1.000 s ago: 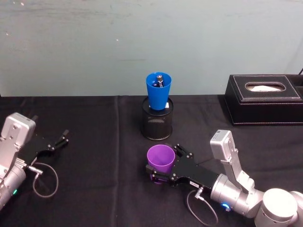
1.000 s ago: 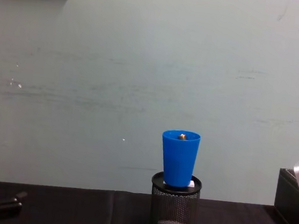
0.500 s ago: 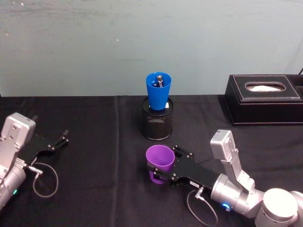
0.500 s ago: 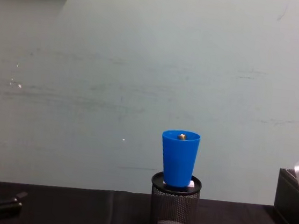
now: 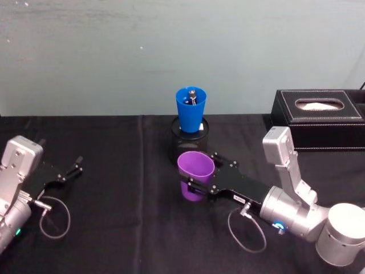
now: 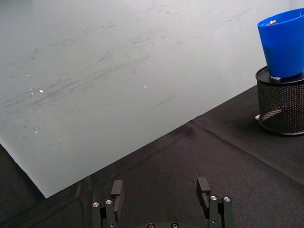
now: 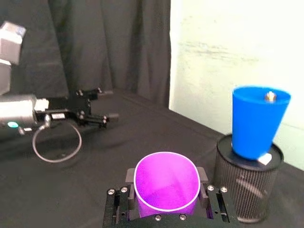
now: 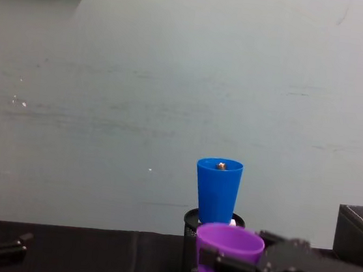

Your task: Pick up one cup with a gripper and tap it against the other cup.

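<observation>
Two fingers of the right gripper (image 7: 166, 189) pinch the purple cup (image 5: 195, 171) from opposite sides: a smooth, tapered, handleless tumbler, upright and empty. It is held just in front of the black wire-mesh pen holder (image 5: 183, 141), on which the similarly shaped blue cup (image 5: 191, 111) stands higher; contact between the cups cannot be determined. The left gripper (image 6: 160, 190) is held above the left of the black tablecloth (image 5: 114, 188), fingers spread.

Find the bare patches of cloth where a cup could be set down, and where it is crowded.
Free: the cloth between the left gripper and the purple cup; the strip between the holder and the tissue box. Crowded: the middle, where the right gripper holds the purple cup just before the holder and blue cup.
</observation>
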### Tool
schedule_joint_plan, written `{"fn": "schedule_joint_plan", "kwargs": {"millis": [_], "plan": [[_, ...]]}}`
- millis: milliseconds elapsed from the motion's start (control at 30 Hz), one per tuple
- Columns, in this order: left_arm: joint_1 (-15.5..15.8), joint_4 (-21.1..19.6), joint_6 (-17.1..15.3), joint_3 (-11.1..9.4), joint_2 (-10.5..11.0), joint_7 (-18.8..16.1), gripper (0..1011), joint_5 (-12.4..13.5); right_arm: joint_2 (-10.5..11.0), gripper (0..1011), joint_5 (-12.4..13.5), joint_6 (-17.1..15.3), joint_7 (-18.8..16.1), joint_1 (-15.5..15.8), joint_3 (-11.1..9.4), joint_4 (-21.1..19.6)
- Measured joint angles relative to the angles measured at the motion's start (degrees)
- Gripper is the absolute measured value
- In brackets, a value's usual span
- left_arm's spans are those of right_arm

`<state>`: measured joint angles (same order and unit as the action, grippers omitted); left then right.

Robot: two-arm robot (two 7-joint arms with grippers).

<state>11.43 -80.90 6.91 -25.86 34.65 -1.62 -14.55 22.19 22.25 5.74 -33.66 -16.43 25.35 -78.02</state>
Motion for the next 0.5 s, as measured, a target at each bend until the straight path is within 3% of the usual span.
{"fn": "schedule_joint_plan", "kwargs": {"millis": [233, 500], "plan": [[0.00, 0.00, 0.00, 0.00, 0.00, 0.00, 1000, 0.00, 1.98, 739, 2.53, -4.25, -0.66, -1.31, -0.14, -4.88], [0.00, 0.00, 0.00, 0.00, 0.00, 0.00, 1000, 0.00, 3.49, 739, 3.64, -6.38, 0.43, -2.08, -0.03, -7.48]]}}
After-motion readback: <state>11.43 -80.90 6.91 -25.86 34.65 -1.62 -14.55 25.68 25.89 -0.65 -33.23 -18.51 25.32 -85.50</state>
